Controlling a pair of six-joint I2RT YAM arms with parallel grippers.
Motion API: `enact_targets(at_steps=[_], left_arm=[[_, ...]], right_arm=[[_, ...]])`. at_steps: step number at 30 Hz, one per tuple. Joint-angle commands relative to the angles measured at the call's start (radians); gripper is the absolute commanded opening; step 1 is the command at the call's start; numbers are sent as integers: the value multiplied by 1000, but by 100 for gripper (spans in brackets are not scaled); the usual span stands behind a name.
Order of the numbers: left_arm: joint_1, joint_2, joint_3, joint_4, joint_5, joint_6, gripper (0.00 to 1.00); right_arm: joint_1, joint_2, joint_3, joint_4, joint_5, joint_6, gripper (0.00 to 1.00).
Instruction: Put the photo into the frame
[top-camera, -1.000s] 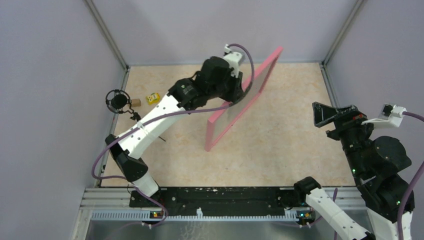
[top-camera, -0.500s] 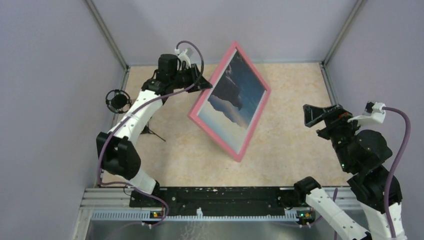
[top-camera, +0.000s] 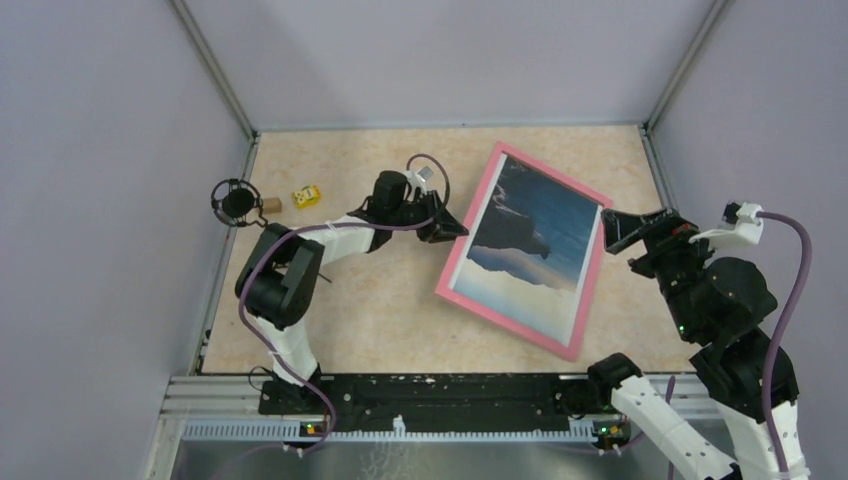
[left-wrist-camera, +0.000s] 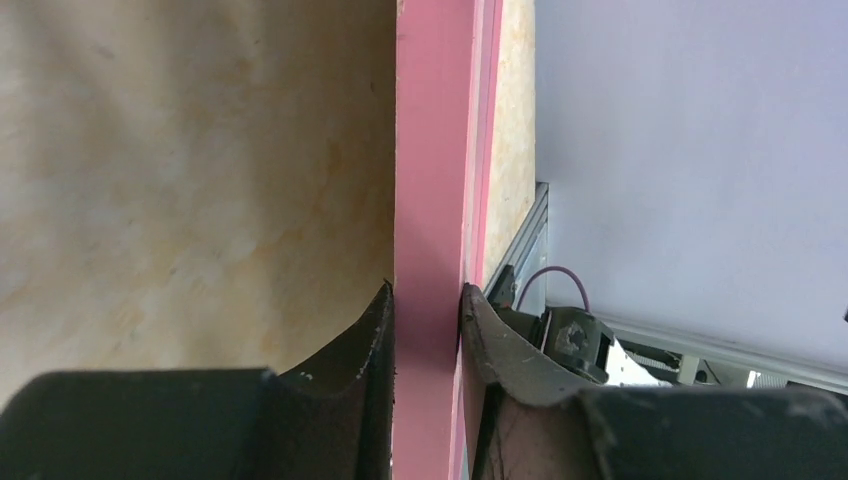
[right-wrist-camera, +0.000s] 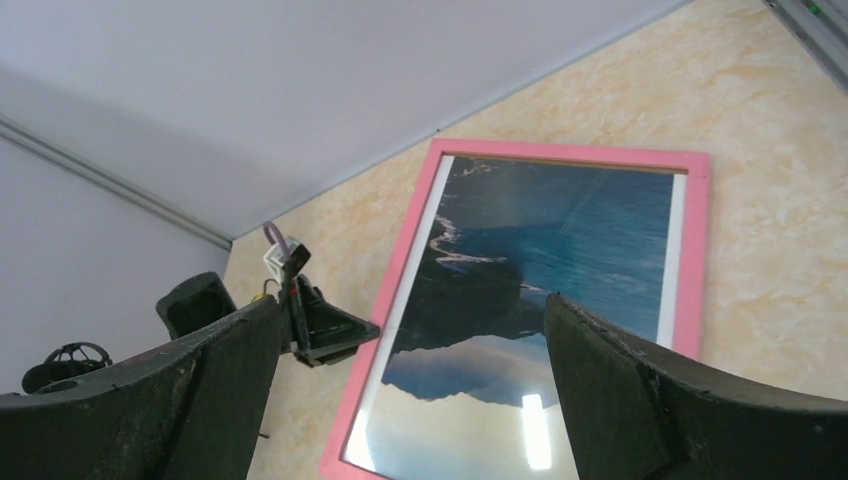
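Well, the photo (top-camera: 530, 245) sits inside the frame (top-camera: 452, 270), sky and dark cloud face up behind the pink rails, with a white border showing along both long sides. The framed picture is a little right of the middle of the desk (top-camera: 380, 300), turned at a slant. It is not yet lying flat on the desk: the gripped side is still held up, on its way down. The left fingers (top-camera: 445, 227) are closed narrowly on the left long rail, one finger on each face of it, as the left wrist view shows plainly. The right fingers (top-camera: 622, 228) are spread wide with nothing in them, hovering just beside the upper end of the right long rail. To my eye the loading itself is done and the step in hand is setting the finished piece down. The next move would call for the left fingers to part and draw back off the rail without dragging the frame along.
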Motion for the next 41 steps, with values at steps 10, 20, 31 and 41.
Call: enact_targets(at_steps=[10, 20, 31, 41], left_arm=[[-95, 24, 154, -180, -296, 168, 87], [-91, -523, 194, -582, -534, 454, 99], [-93, -1021, 443, -749, -690, 660, 99], [-93, -1099, 425, -733, -660, 690, 99]], right_arm=[[3, -22, 57, -19, 7, -55, 99], [3, 11, 145, -27, -86, -148, 99], [3, 12, 247, -3, -135, -284, 99], [4, -2, 197, 33, -203, -251, 99]])
